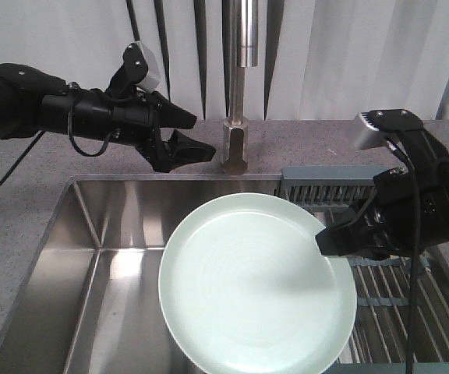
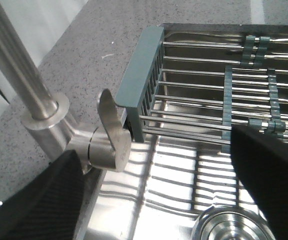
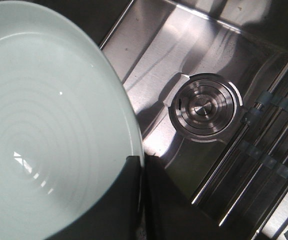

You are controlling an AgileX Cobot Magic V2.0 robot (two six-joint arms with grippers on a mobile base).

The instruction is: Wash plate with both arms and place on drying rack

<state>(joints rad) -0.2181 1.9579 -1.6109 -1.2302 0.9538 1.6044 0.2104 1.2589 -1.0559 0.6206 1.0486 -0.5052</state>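
The pale mint-green plate [image 1: 248,288] hangs tilted over the steel sink, face up toward the camera. My right gripper [image 1: 323,241] is shut on its right rim. In the right wrist view the two black fingers pinch the plate [image 3: 44,125] edge at the gripper [image 3: 142,167]. My left gripper [image 1: 202,137] is open and holds nothing, hovering at the back left, close to the faucet base and apart from the plate. Its fingers [image 2: 31,200] frame the left wrist view, where the gripper [image 2: 149,200] looks down at the drying rack [image 2: 209,85]. The drying rack [image 1: 388,288] lies over the sink's right side.
The faucet column [image 1: 236,78] rises at the back centre, and its lever handle [image 2: 111,140] is just ahead of the left fingers. The sink basin [image 1: 107,257] has a round drain [image 3: 204,107] below the plate. A speckled grey counter [image 1: 22,226] surrounds the sink.
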